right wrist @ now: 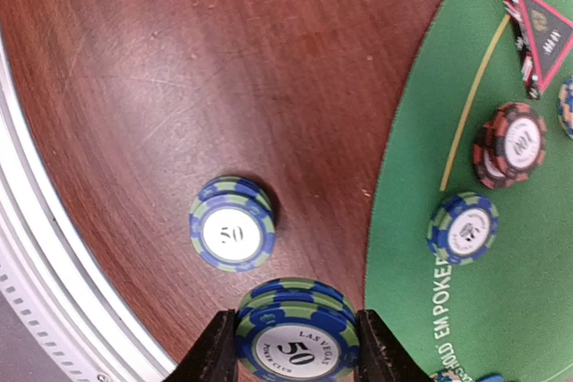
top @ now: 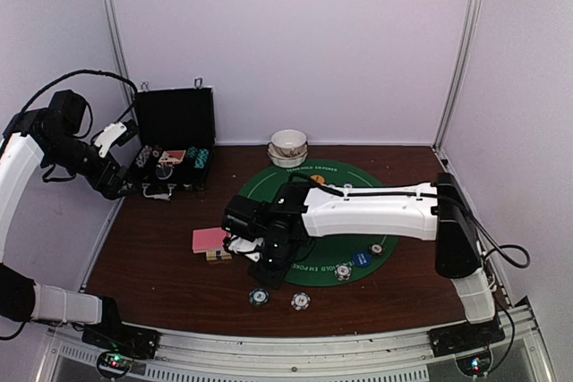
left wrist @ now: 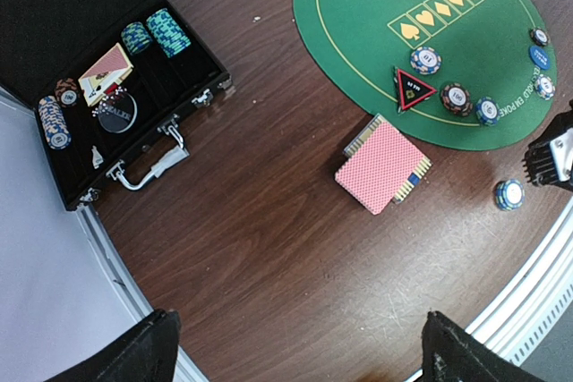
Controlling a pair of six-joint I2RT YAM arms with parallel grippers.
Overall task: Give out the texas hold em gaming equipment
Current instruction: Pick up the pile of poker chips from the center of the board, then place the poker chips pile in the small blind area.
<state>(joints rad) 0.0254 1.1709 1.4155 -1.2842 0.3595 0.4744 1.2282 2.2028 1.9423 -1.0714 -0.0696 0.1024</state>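
Right tool [right wrist: 295,346] is clamped on a blue-green 50 chip stack [right wrist: 297,333] over bare counter [right wrist: 134,87], just off the near-left edge of the green felt mat [right wrist: 501,310] and beside a second 50 chip stack [right wrist: 233,224]. Can't tell if it's lifted, but both stacks sit off the felt, so I'd guess the grab is to bring this one onto it. Left tool [left wrist: 309,355] hangs high at far left near the black case [left wrist: 63,15], fingers wide apart and empty, probably to stay clear; pink-backed card deck [left wrist: 380,165] lies on the counter beside the mat, red-rimmed triangle marker [left wrist: 414,89] on the felt.
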